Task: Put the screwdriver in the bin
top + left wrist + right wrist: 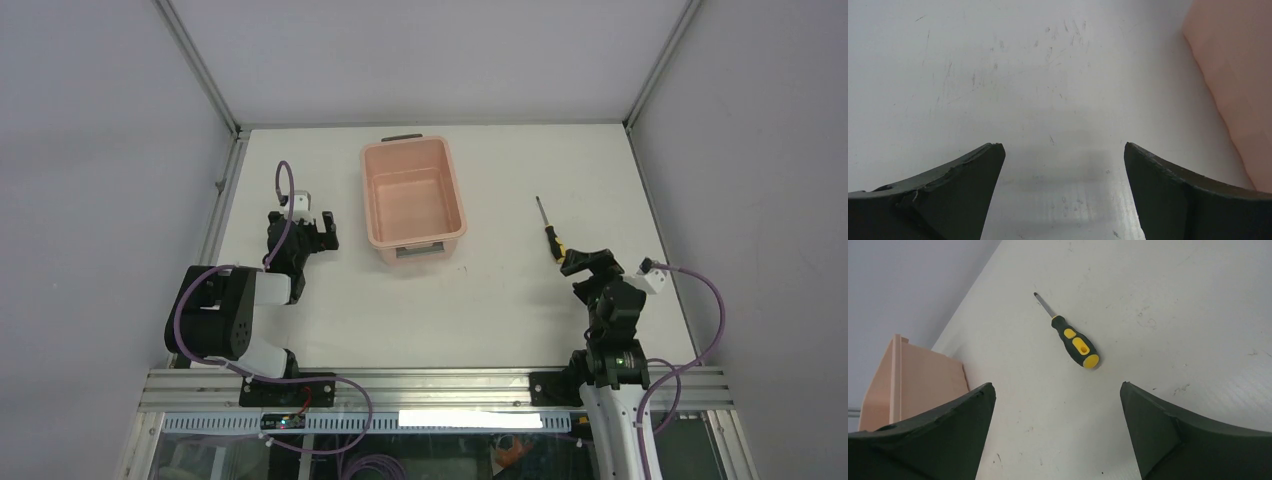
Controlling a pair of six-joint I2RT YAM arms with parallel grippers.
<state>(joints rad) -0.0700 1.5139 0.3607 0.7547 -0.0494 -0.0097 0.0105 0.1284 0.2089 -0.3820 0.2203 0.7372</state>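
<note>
The screwdriver (548,230) lies flat on the white table right of the bin, tip pointing away. In the right wrist view the screwdriver (1073,342) has a black-and-yellow handle and lies just beyond my fingertips. My right gripper (588,262) is open and empty, just near of the handle; it also shows in the right wrist view (1058,390). The salmon-pink bin (412,200) stands empty at the table's middle back. My left gripper (318,228) is open and empty, left of the bin; it shows in the left wrist view (1063,150).
The bin's side (1233,85) shows at the right of the left wrist view, and its corner (913,385) at the left of the right wrist view. Metal frame rails (200,75) run along the table's back and sides.
</note>
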